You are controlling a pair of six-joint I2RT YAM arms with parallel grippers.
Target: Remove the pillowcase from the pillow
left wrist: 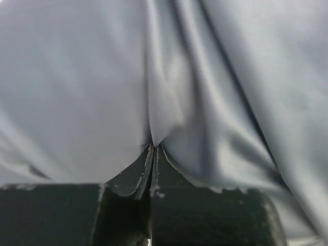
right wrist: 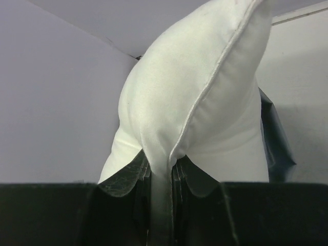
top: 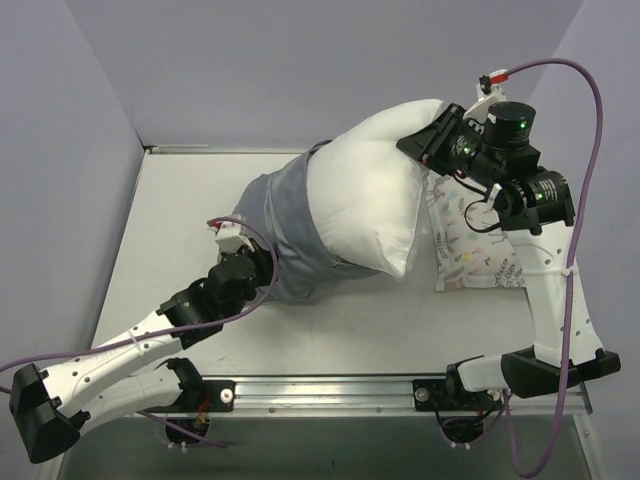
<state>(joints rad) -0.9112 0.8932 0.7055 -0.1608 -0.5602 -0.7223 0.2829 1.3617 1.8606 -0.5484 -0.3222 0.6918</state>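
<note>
Mid-pull: the white pillow (top: 370,190) hangs over mid-table, its right end bare and its left end inside the grey case (top: 285,240). The right gripper (right wrist: 164,164) pinches the pillow's seamed corner, held aloft. The left gripper (left wrist: 154,151) pinches a fold of case (jaws nearly meeting). Next, probably, the two must draw apart. The table (top: 170,260) is pale grey and the walls (top: 300,60) lilac. A printed pillow (top: 475,245) lies at right.

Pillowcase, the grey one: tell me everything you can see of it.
The pillowcase is smooth, slightly shiny grey cloth in soft folds. It is partly off, covering only the end of the white pillow nearer the left arm, and it is held up off the table. The left gripper is shut on a pinched fold of it; the right gripper holds the bared pillow's seam, not the case.
</note>
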